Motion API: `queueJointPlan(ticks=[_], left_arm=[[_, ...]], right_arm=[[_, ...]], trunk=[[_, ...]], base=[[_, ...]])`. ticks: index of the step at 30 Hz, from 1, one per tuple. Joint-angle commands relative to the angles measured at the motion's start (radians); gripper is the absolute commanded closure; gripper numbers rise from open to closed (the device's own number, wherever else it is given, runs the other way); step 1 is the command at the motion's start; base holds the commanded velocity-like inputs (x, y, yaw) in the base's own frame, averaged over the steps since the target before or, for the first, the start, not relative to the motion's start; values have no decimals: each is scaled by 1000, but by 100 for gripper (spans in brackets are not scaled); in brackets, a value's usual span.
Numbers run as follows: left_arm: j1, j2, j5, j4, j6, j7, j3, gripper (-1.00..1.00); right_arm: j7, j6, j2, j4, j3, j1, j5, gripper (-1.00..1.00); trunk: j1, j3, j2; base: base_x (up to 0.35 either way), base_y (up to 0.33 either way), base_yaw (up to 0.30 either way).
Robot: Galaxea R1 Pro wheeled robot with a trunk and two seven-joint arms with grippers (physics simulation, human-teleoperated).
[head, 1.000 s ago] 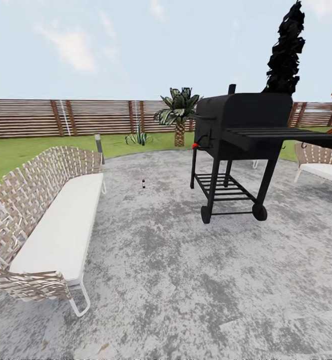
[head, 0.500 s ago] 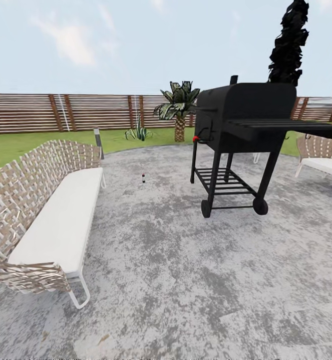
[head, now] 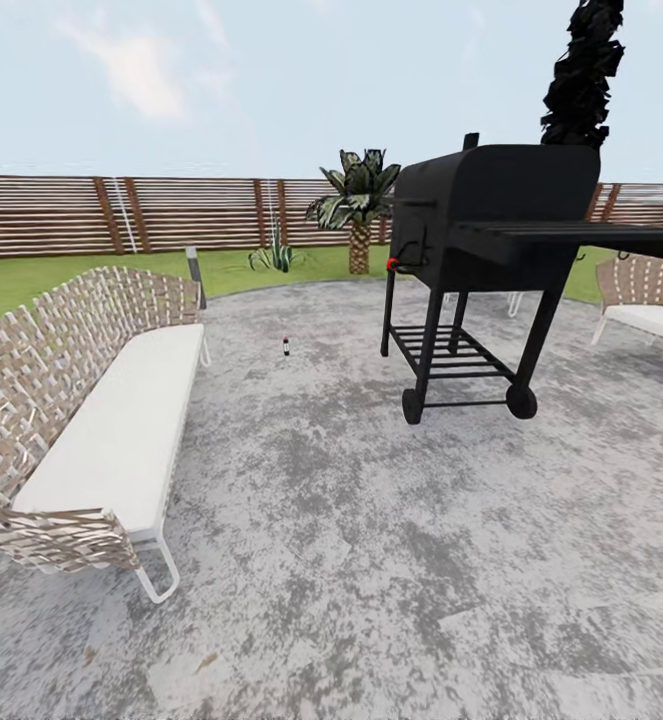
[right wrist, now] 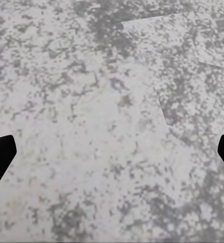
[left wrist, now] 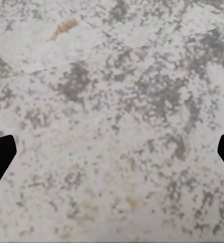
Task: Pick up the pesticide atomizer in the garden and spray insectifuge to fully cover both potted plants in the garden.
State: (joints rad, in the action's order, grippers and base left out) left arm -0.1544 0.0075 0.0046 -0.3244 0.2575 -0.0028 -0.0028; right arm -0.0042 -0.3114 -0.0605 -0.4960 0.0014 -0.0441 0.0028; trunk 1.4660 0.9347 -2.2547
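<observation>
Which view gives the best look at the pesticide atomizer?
The head view: the pesticide atomizer stands upright on the grey patio, between the woven bench and the black grill, tiny and distant. Both wrist views look down at bare paving.

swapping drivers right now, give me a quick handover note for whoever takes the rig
Left gripper: jaws wide open, empty, over bare paving.
Right gripper: jaws wide open, empty, over bare paving.
Spray bottle: standing on the patio ahead, between the woven bench and the black grill.
One small spiky plant sits on the lawn by the fence, left of the palm.
Done: nothing picked up.
Left: reach the bottle, grab it, spray both plants.
</observation>
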Motion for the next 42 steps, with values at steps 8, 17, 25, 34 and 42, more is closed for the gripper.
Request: queueJointPlan(ticks=[8, 17, 25, 34, 42], left_arm=[[0, 0, 1, 0, 3, 0, 0, -100], [0, 0, -3, 0, 3, 0, 0, -100], [0, 0, -3, 0, 3, 0, -1, -100], [0, 0, -2, 0, 3, 0, 0, -100], [0, 0, -2, 1, 3, 0, 0, -100]], right_arm=[[0, -3, 0, 1, -1, 0, 0, -100], [0, -3, -1, 0, 1, 0, 0, -100], [0, -3, 0, 1, -2, 0, 0, -100], [0, -3, 0, 0, -6, 0, 0, -100], [-1, -3, -1, 0, -5, -1, 0, -100]], trunk=[[0, 7, 0], [0, 7, 0], [0, 7, 0], [0, 7, 0], [0, 7, 0]], base=[[0, 0, 0], [242, 0, 0], [334, -55, 0], [333, -129, 0], [333, -126, 4]])
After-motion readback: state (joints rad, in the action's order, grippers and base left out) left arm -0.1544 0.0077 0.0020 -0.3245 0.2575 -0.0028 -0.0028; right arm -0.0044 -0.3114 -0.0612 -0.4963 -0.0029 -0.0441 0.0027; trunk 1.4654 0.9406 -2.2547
